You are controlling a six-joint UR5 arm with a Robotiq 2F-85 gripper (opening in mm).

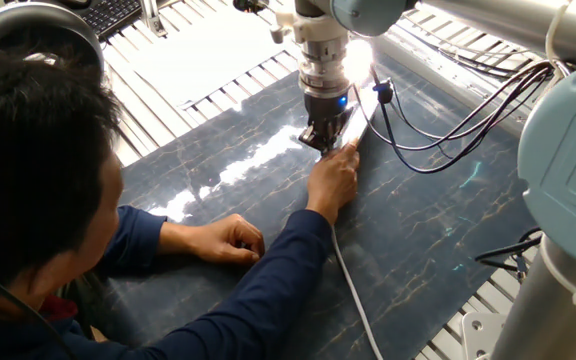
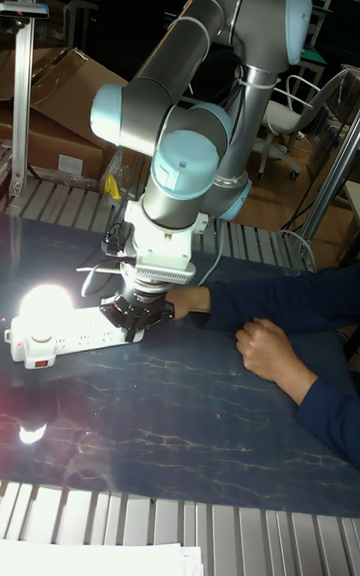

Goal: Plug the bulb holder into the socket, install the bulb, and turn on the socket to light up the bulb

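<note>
The bulb (image 2: 45, 303) glows bright white; in the fixed view it shows only as a glare (image 1: 360, 52) behind the arm. It stands in the bulb holder (image 2: 41, 343) with a red switch, plugged into the left end of the socket (image 2: 85, 332), a long white strip. My gripper (image 2: 134, 316) points down onto the strip's right end, fingers close together with nothing held. In the fixed view the gripper (image 1: 320, 141) touches the socket (image 1: 352, 122) just above a person's hand (image 1: 333, 178).
A person sits at the near side, right hand on the strip, left fist (image 1: 230, 240) resting on the dark marble table (image 1: 418, 240). The strip's white cord (image 1: 353, 290) runs toward the front edge. Black cables (image 1: 438, 140) loop at the right.
</note>
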